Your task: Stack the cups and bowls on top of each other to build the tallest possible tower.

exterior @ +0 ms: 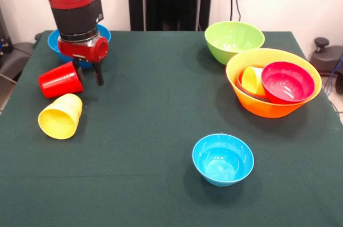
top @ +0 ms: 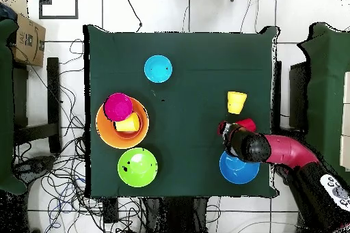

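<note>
Cups and bowls are scattered all over the green table (exterior: pixel 161 130) right now, nothing like a tall tower. Closest thing to a pile is the big yellow-orange bowl (exterior: pixel 273 106), which holds a crimson bowl (exterior: pixel 288 82) and a yellow cup (exterior: pixel 253 80) lying tilted inside it, side by side. The front view also shows a thin reddish rim under the cup that might be another small bowl, but I can't say for sure, and the overhead view doesn't settle it. Lime green bowl (exterior: pixel 234 41) sits just beside the big one, and the light-blue bowl (exterior: pixel 223 159) stands alone, well apart from everything. On the other side, a red cup (exterior: pixel 60 79) and a second yellow cup (exterior: pixel 60 116) both lie on their sides next to each other. The gripper (exterior: pixel 88 71) hangs right at the red cup; one dark finger shows beside the cup and the other seems to sit behind it, but I honestly can't tell how far open it is or whether it has hold of the cup. From above the arm covers most of the red cup, while the blue bowl (top: pixel 238 169), half hidden behind the arm in front, shows up clearly.
</note>
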Motion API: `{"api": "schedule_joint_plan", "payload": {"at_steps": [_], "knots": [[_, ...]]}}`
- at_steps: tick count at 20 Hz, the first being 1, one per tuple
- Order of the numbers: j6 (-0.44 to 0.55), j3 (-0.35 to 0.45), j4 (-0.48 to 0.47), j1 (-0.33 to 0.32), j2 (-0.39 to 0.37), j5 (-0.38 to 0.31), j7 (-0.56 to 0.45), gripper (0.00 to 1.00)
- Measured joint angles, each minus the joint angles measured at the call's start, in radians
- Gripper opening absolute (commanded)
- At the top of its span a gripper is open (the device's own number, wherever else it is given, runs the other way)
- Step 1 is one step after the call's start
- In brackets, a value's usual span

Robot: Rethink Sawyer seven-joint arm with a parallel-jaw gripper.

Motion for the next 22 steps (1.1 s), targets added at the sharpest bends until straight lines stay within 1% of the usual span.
{"api": "schedule_joint_plan", "payload": {"at_steps": [4,9,12,14,15,22], "knots": [[0.000,0.000,0.000,0.000,-0.025,0.000,0.000,1.00],[0.000,-0.001,0.000,0.004,-0.080,0.003,0.000,1.00],[0.005,-0.006,-0.004,0.017,-0.122,0.015,0.000,1.00],[0.009,-0.009,-0.010,0.022,-0.135,0.022,0.000,1.00],[0.014,-0.018,-0.024,0.033,-0.149,0.030,0.000,1.00],[0.021,-0.054,-0.077,0.072,-0.171,0.058,0.000,1.00]]}}
